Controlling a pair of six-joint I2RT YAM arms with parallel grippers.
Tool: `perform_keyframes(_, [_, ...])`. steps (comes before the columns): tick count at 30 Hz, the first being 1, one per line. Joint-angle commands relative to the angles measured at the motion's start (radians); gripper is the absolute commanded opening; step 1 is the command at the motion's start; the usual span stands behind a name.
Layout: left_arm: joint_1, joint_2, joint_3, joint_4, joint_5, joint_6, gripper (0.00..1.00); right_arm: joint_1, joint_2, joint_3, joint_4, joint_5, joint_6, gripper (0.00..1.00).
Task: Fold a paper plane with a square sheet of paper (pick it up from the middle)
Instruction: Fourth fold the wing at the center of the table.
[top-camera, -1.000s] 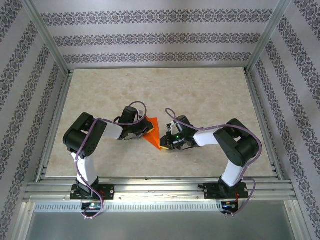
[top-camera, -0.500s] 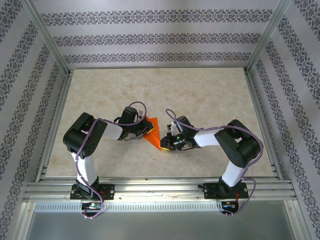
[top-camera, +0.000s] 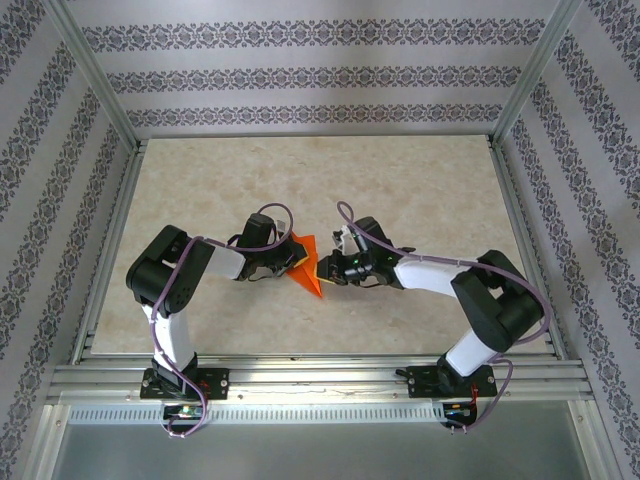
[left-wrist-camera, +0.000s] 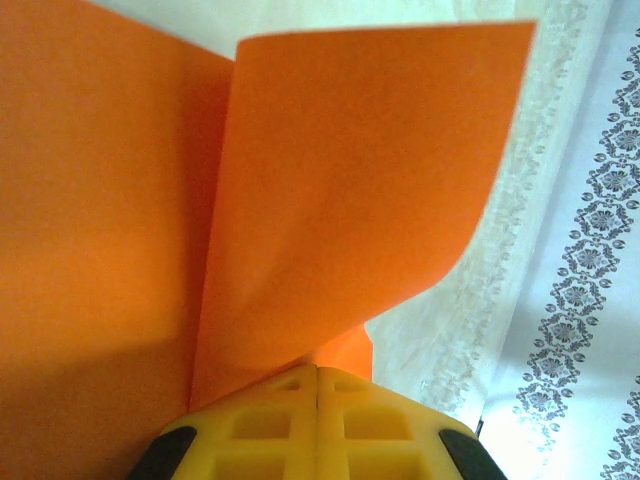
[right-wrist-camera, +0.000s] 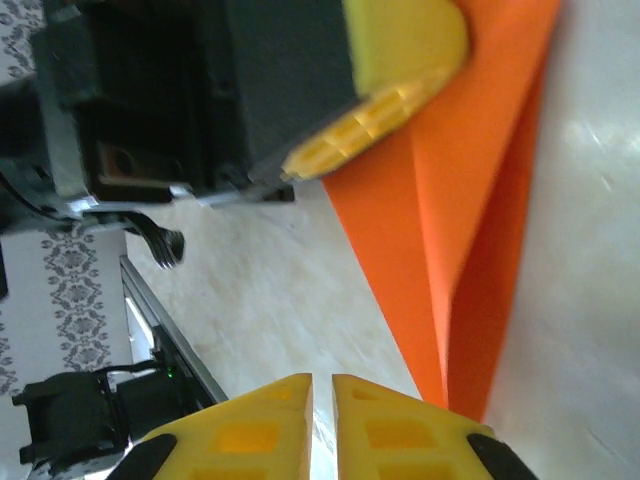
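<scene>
Overhead view of a beige marble-patterned desk (top-camera: 400, 190), enclosed by grey-and-white patterned walls (top-camera: 320, 70), with two black-and-white arms reaching inward from the near edge. Near the desk's centre, between the two hands, a bright orange paper sheet (top-camera: 308, 270), thin, already folded into a narrow pointed shape. Left hand (top-camera: 292, 262) at the sheet's left side, yellow fingers (left-wrist-camera: 260, 430) pressed together and clamped on the paper. In the left wrist view, two orange flaps rising out of that closed grip: one broad, covering the left of the picture; the other curling upward to a square corner; a small orange fold just behind the fingertips. Right hand (top-camera: 327, 272) just beside the sheet's right side, close to its near tip. In the right wrist view, its yellow fingers (right-wrist-camera: 400, 435) slightly apart with a narrow gap between, empty as far as visible; the sheet's pointed tip just beside the finger on the picture's right, actual contact not discernible. In the same view, the left hand's black body and yellow fingertips at the sheet's opposite end, gripping the paper, with a long crease running from there down the orange shape toward the tip and the lower layer lying on the desk surface.
</scene>
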Motion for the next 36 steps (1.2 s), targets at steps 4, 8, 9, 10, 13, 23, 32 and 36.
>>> perform_keyframes(4, [-0.008, 0.058, -0.035, -0.072, -0.052, -0.004, 0.00, 0.027, 0.153, 0.108, 0.020, -0.021, 0.030, 0.05])
perform_keyframes(8, [-0.007, 0.057, -0.038, -0.075, -0.052, -0.003, 0.00, 0.030, 0.193, 0.113, 0.026, -0.025, 0.034, 0.04])
perform_keyframes(9, [-0.007, 0.058, -0.037, -0.075, -0.050, -0.003, 0.00, 0.031, 0.198, 0.108, 0.031, -0.035, 0.033, 0.04])
perform_keyframes(10, [-0.008, 0.057, -0.037, -0.077, -0.050, -0.002, 0.00, 0.032, 0.200, 0.103, 0.035, -0.041, 0.032, 0.04])
perform_keyframes(13, [-0.007, 0.058, -0.036, -0.077, -0.052, -0.003, 0.00, 0.034, 0.195, 0.081, 0.043, -0.044, 0.032, 0.04])
perform_keyframes(23, [-0.008, 0.056, -0.032, -0.082, -0.054, -0.003, 0.00, 0.039, 0.208, 0.022, 0.118, -0.074, 0.061, 0.04])
perform_keyframes(32, [-0.007, 0.056, -0.030, -0.084, -0.055, -0.004, 0.00, 0.042, 0.214, -0.018, 0.140, -0.084, 0.066, 0.04])
perform_keyframes(36, [-0.008, 0.056, -0.027, -0.087, -0.056, -0.005, 0.00, 0.046, 0.211, -0.032, 0.143, -0.084, 0.066, 0.05])
